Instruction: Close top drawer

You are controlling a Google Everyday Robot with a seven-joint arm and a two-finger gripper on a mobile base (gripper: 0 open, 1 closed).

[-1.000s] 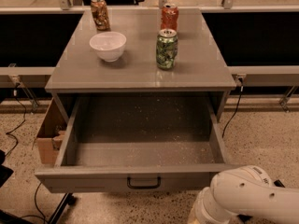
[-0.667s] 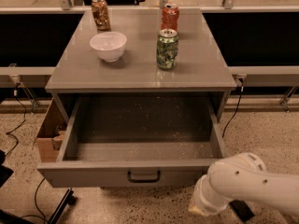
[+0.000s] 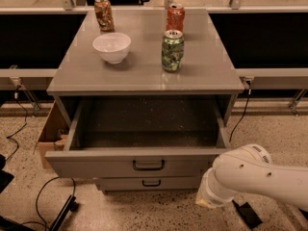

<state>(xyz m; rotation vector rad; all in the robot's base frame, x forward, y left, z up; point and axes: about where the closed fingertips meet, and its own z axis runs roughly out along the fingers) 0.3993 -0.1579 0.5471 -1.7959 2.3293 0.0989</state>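
Observation:
The top drawer [image 3: 144, 165] is a wide grey metal drawer with a small black loop handle [image 3: 148, 165]. It stands partly pulled out of the grey cabinet [image 3: 144, 76], and its speckled tray floor [image 3: 149, 138] is bare. My white arm [image 3: 250, 177] reaches in from the lower right. My gripper [image 3: 203, 201] is at its end, low beside the right end of the drawer front, mostly hidden by the arm.
On the cabinet top stand a white bowl [image 3: 111, 47], a green can [image 3: 172, 50], a red can [image 3: 175, 17] and a brown can [image 3: 104, 14]. A second drawer front [image 3: 150, 182] shows below. A cardboard box [image 3: 50, 136] and cables [image 3: 43, 201] lie at the left.
The top drawer has slid inward, so less of its floor shows and the lower drawer front has come into view. My arm has moved left and toward the cabinet.

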